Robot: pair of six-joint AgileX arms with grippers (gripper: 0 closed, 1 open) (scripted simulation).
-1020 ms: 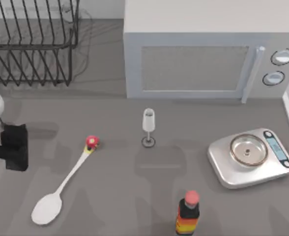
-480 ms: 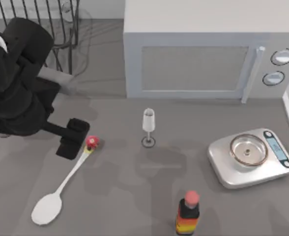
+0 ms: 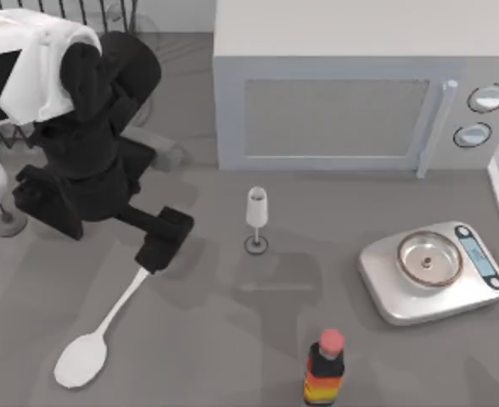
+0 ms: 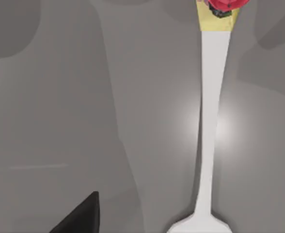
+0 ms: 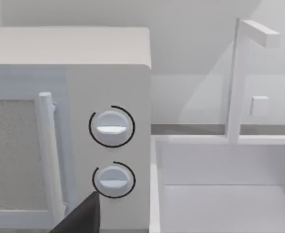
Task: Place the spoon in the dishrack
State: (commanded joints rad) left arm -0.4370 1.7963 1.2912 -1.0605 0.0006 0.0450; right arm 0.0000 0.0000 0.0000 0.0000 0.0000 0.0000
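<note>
- Left gripper (image 3: 160, 246) hovers over the spoon (image 3: 105, 326) knob end; whether its jaws are spread, I cannot tell.
- Spoon looks stiff, light, probably slippery; pinch the thin handle mid-length.

Legible text, labels, brands, numbers, signs: none. Microwave (image 3: 334, 102): two round dials, unmarked, no printed scale. Kitchen scale (image 3: 432, 270): blue display strip, no digits readable. Bottle (image 3: 324, 370): banded red, yellow and black label, no lettering discernible. Spoon (image 3: 105, 326): white, with a yellow band and red knob at the handle end.
</note>
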